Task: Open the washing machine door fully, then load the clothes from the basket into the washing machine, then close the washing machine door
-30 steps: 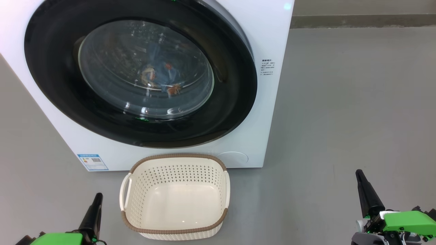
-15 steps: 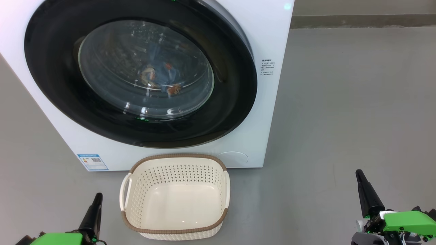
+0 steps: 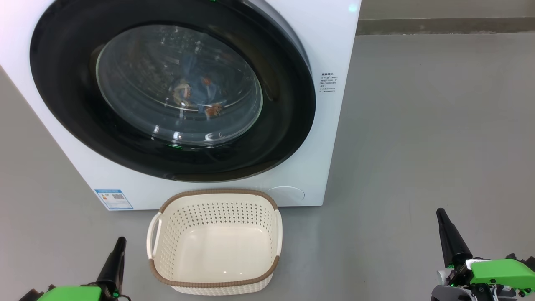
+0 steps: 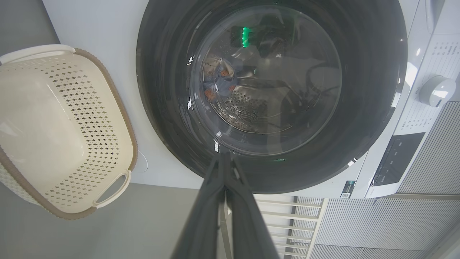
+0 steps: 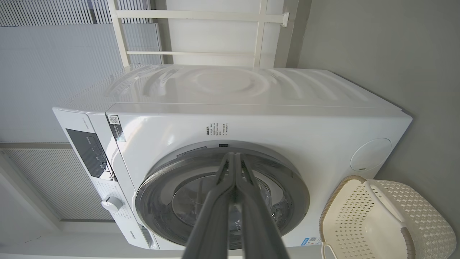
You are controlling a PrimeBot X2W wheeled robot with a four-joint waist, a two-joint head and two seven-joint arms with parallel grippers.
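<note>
Resting at the frame's bottom corners, left end effector (image 3: 121,241) and right end effector (image 3: 439,211) both clenched, empty | washing machine door (image 3: 288,125) shut, upper left, nearer the left one | clothes (image 3: 200,94) behind its glass | basket (image 3: 217,193) empty, lower centre

Smooth matte grey floor (image 3: 439,125) is seen across the head view and is evenly lit. A darker skirting strip (image 3: 443,26) is run along the foot of a pale grey wall (image 3: 443,7). Pale ribbed panels (image 5: 54,50) are seen in the right wrist view, beside a white railed frame (image 5: 258,32). Matching ribbed panelling and white rails are picked up in the left wrist view.
</note>
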